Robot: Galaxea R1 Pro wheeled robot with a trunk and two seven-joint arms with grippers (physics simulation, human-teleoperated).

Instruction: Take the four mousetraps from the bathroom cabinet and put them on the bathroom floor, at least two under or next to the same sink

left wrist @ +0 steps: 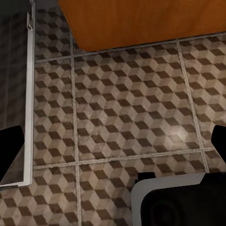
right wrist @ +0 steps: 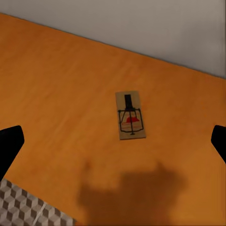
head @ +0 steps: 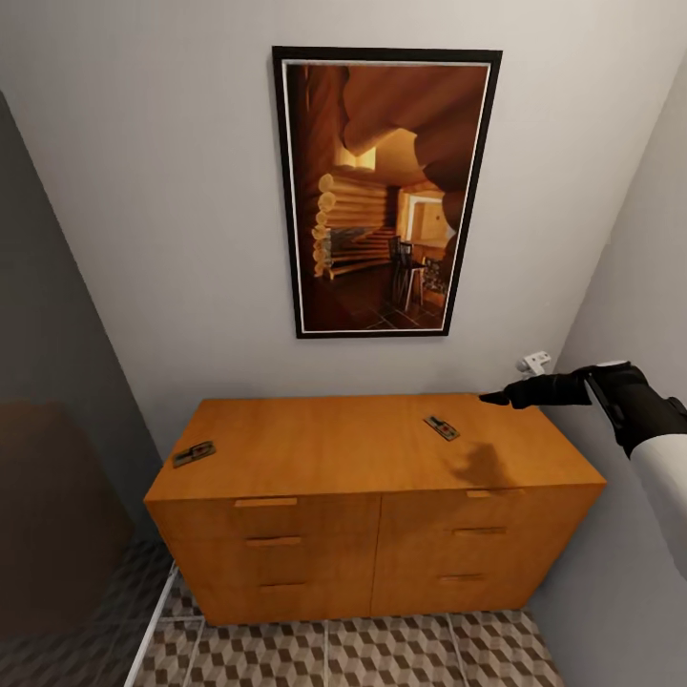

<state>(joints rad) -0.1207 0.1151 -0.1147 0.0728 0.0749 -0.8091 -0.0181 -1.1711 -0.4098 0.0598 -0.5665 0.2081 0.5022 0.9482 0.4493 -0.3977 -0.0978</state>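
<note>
Your right gripper (head: 496,397) hangs in the air above the right rear part of the cabinet (head: 315,448), its fingers (head: 520,391) pointing left and down toward the cabinet top. In the right wrist view the finger tips sit at the far edges of the frame, so the fingers are spread wide and hold nothing. One trap (right wrist: 130,115) lies flat on the cabinet top between those tips, apart from both; in the head view this trap (head: 441,427) is just left of and below the gripper, with the gripper's shadow (head: 482,466) falling on the wood in front of it. A second trap (head: 194,453) lies near the top's left edge, well apart from the first.

Your left gripper (left wrist: 113,146) points down at the floor (left wrist: 122,108) in front of the cabinet's base (left wrist: 141,21), fingers wide and empty. All drawer fronts look closed. A framed picture (head: 386,191) hangs on the wall above.
</note>
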